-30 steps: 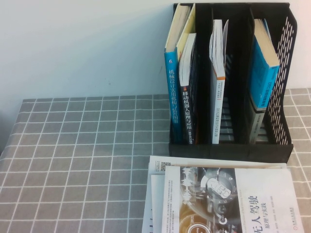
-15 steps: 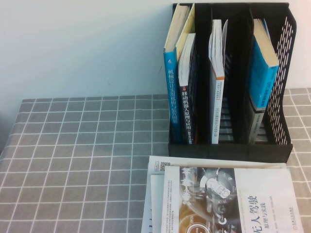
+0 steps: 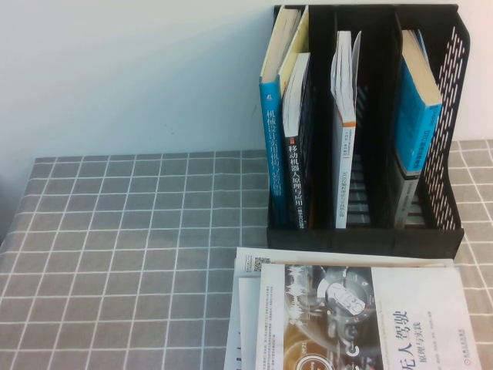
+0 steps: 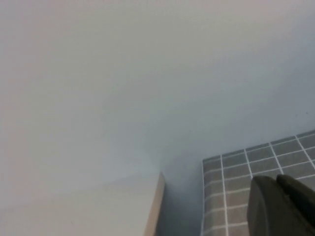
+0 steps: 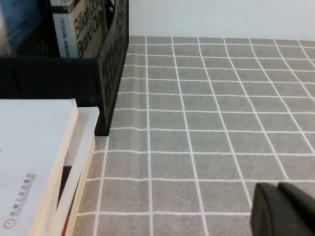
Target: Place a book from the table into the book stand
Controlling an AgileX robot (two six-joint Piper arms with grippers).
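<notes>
Books (image 3: 362, 324) lie stacked on the table (image 3: 115, 231), just near of the stand (image 3: 454, 69). Left gripper (image 4: 280, 209) and right gripper (image 5: 283, 211) look pressed together, both parked. Risk: the glossy top cover slides when gripped, or catches a divider.

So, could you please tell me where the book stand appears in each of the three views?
High view: the book stand stands upper right on the table, behind the stack of books; neither gripper shows.
Left wrist view: not in it; only the left gripper over grid cloth.
Right wrist view: its perforated side wall, with the right gripper apart from it.
Shared landmark: the grey grid cloth.
</notes>
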